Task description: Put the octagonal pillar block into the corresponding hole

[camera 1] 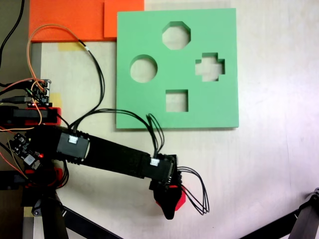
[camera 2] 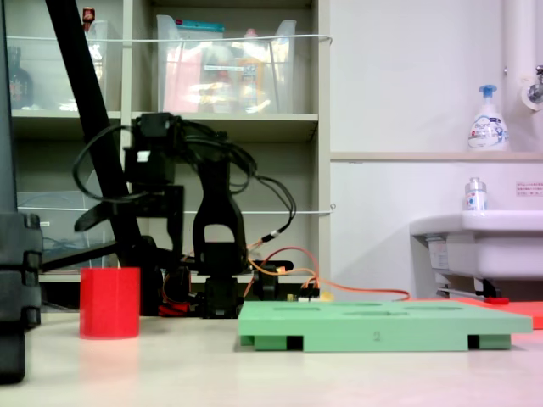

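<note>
The octagonal pillar block (camera 2: 109, 303) is standing upright, long axis vertical, on the worktop (camera 1: 279, 164) near its front edge in the first exterior view, well apart from the green board (camera 1: 219, 107). The gripper (camera 1: 169, 205) is sitting directly above it, hiding most of it; whether the jaws are apart or together cannot be told. The corresponding hole (camera 1: 176, 36) is lying open near the board's far edge.

My gripper (camera 1: 168, 201) sits directly over the block (camera 1: 179, 199), below the board's (camera 1: 144, 109) lower edge in the first exterior view, apart from it. On the board: octagonal hole (camera 1: 176, 35) topmost, round hole (camera 1: 143, 68) left, cross hole (camera 1: 210, 66) right, square hole (camera 1: 176, 100) lowest. In the second exterior view the block (camera 2: 109, 303) stands on the table (camera 2: 271, 373), left of the board (camera 2: 382, 326).
</note>
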{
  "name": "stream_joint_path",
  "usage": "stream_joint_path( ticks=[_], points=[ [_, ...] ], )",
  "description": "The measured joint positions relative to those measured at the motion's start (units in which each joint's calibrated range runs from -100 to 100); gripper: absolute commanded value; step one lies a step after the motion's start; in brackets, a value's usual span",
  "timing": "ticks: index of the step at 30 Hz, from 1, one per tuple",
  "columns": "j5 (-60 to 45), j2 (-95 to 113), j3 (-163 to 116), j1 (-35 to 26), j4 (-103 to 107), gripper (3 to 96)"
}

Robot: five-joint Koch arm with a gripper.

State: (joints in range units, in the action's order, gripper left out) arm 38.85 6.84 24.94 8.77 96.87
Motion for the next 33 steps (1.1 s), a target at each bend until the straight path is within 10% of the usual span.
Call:
stream_joint_path(
  ticks=[23,33],
  points=[
    [-2.0,-15.3,2.0,2.3,-1.7,89.7],
    [-2.1,-15.5,2.5,2.7,-2.5,54.7]
  ],
)
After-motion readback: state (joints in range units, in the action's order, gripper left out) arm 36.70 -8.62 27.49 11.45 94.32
